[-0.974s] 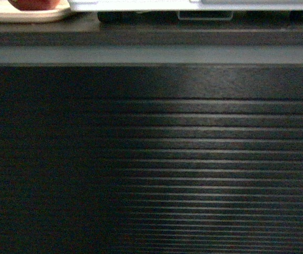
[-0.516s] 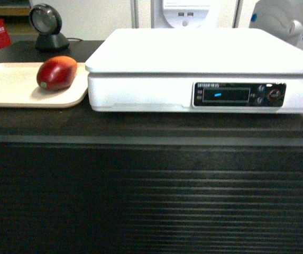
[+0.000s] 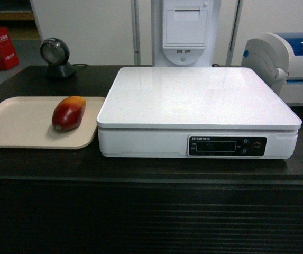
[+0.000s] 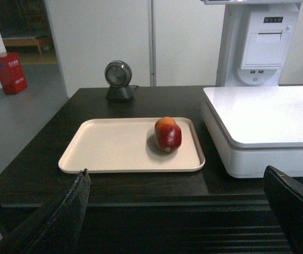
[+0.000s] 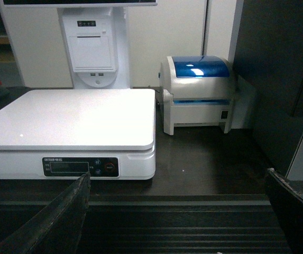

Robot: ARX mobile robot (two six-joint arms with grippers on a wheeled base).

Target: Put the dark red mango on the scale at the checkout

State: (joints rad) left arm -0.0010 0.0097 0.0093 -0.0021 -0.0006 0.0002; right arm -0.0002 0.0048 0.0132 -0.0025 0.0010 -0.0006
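Left pincer (image 4: pixel 175 211): two dark fingers at the lower corners of the left wrist view, spread wide apart, nothing between them; bases cut off by the frame edge. Right pincer (image 5: pixel 177 211): same arrangement in the right wrist view, fingers well apart, empty. Neither pincer shows in the head view.

Dark red mango (image 3: pixel 69 113) lies on its side on the beige tray (image 3: pixel 19 124), near the tray's right edge, apart from the scale (image 3: pixel 196 98). Its sticker is too small to make out. Scale sits just right of the tray on the black table (image 3: pixel 140 169); platform bare; display text unreadable. Behind: black round scanner (image 3: pixel 55 57), white printer column (image 3: pixel 185 29) w/ top cut off, white-and-blue machine (image 3: pixel 286 63) partly out of frame, red box (image 3: pixel 1 47) at far left.

Vs. 0.5 s ago: head view looks from higher up, so more of the platform top and table depth shows and less of the ribbed front; mango, tray & scale appear unmoved.
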